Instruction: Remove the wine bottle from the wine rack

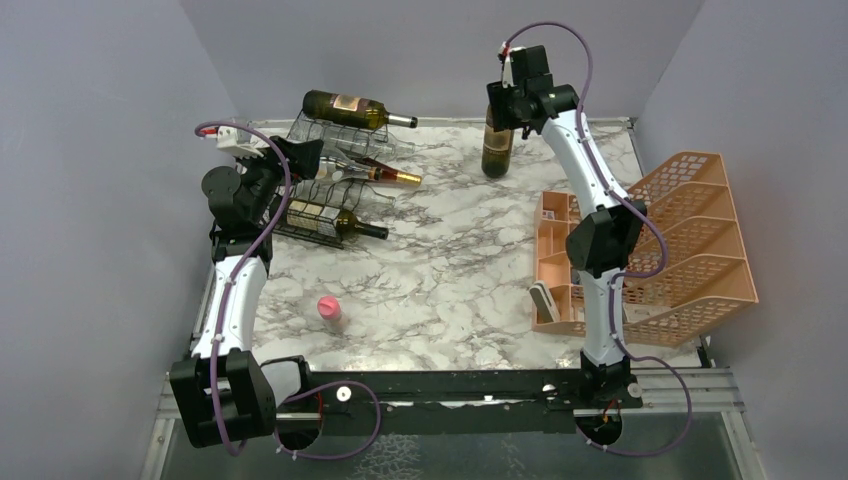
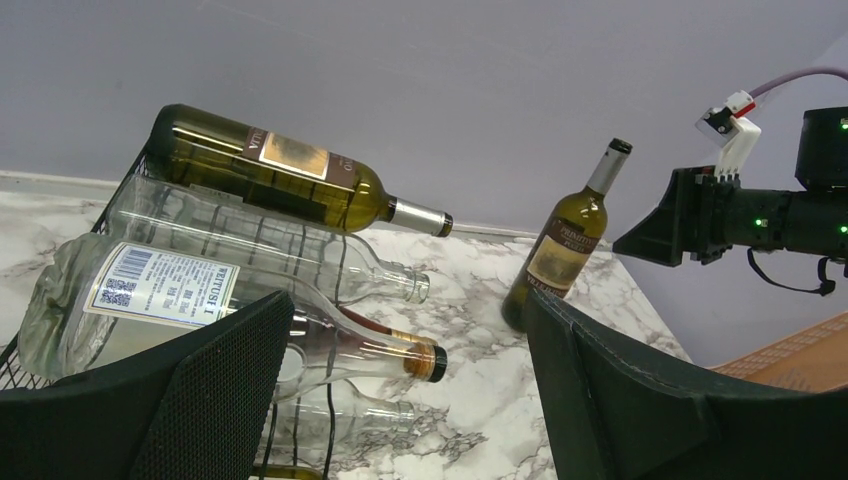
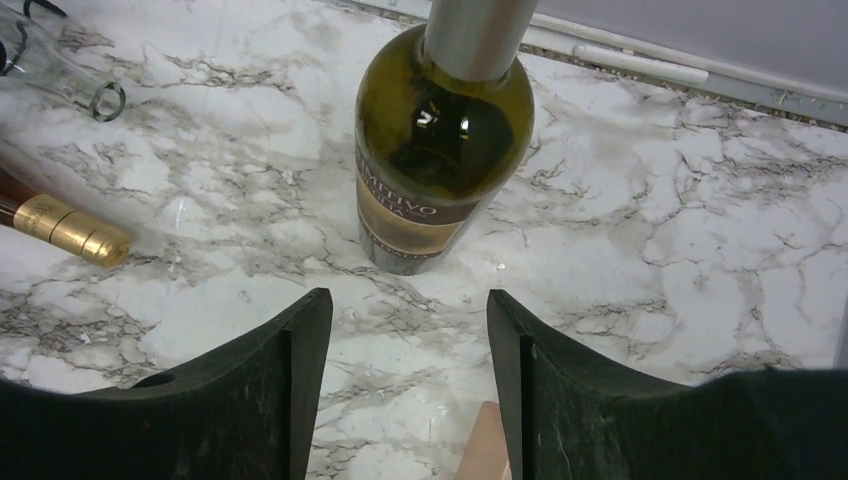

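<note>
The black wire wine rack [image 1: 318, 178] stands at the back left and holds several lying bottles. A dark green bottle [image 1: 350, 107] lies on top; it also shows in the left wrist view [image 2: 270, 170]. Clear bottles [image 2: 250, 240] and a gold-necked bottle [image 1: 392, 176] lie below it. Another green wine bottle [image 1: 497, 145] stands upright on the table at the back centre, also seen in both wrist views [image 2: 562, 250] [image 3: 440, 150]. My right gripper [image 1: 503, 103] [image 3: 408, 300] is open and empty, just above and beside that bottle. My left gripper [image 1: 300, 155] [image 2: 408, 300] is open and empty at the rack's left end.
A peach plastic tiered organizer [image 1: 690, 240] stands along the right side of the marble table [image 1: 450, 270]. A small pink object [image 1: 328, 308] sits near the front left. Grey walls close in the back and both sides.
</note>
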Controlling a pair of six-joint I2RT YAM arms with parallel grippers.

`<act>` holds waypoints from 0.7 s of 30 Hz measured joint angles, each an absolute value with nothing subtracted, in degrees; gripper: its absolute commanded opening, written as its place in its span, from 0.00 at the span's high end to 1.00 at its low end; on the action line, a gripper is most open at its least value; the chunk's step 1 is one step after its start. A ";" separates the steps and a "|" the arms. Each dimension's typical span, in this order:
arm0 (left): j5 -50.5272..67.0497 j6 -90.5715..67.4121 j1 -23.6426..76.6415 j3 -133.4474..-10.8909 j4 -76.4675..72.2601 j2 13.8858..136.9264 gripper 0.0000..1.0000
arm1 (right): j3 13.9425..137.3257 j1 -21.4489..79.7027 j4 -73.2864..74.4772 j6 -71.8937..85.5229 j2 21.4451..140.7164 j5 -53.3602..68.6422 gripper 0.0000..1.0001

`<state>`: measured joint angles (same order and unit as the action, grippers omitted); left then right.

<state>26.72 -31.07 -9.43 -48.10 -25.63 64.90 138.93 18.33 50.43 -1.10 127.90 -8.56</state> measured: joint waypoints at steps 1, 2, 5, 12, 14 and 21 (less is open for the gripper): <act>26.74 -31.07 -9.43 -48.10 -25.65 64.93 0.10 | 138.93 18.33 50.30 -1.04 127.87 -8.54 0.35; 26.76 -31.07 -9.43 -48.10 -25.65 64.95 0.10 | 138.93 18.33 50.19 -0.99 127.87 -8.49 0.32; 26.79 -31.09 -9.43 -48.10 -25.65 64.95 0.10 | 138.08 18.33 49.71 -0.71 127.55 -8.29 0.17; 26.81 -31.29 -9.41 -48.10 -25.80 65.28 0.10 | 122.54 18.33 35.48 1.26 122.30 -8.62 0.07; 26.81 -31.31 -9.34 -48.07 -25.93 65.63 0.10 | 124.33 18.33 32.21 2.00 125.36 -8.82 0.07; 27.77 -32.12 -8.86 -48.07 -26.50 67.64 0.11 | 130.19 18.31 21.45 4.99 138.15 -13.89 0.05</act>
